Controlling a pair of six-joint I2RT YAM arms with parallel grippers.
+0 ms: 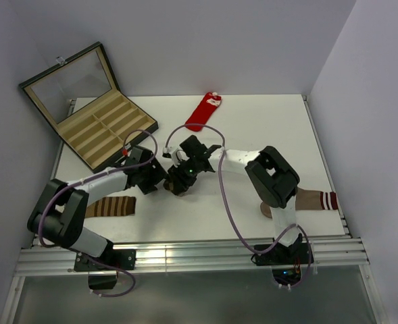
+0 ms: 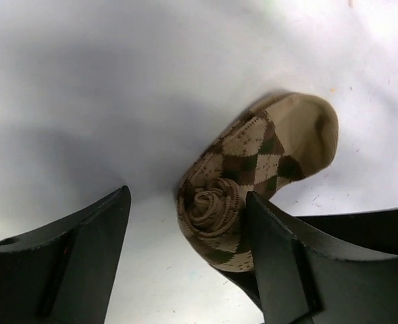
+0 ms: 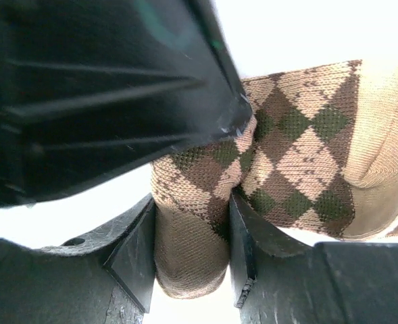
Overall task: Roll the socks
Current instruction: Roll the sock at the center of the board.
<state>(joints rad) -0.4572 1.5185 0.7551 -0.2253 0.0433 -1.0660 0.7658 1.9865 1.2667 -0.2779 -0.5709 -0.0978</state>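
Observation:
The argyle sock [image 2: 253, 158] lies on the white table, its cuff end wound into a tight roll [image 2: 215, 209] and its tan toe flat. My right gripper [image 3: 192, 219] is shut on the roll, one finger on each side. My left gripper [image 2: 188, 197] is open; the roll rests against its right finger [image 2: 280, 256], and its left finger stands well apart. In the top view both grippers meet at the table's middle, left [image 1: 157, 177] and right [image 1: 180, 178]. The red sock [image 1: 204, 111] with its white cuff lies flat at the far edge, untouched.
An open, compartmented box [image 1: 94, 108] stands at the far left. A brown-and-cream striped sock [image 1: 111, 206] lies at the near left. A tan-brown sock [image 1: 312, 200] lies at the near right, partly under the right arm. Grey walls surround the table [image 1: 266, 128].

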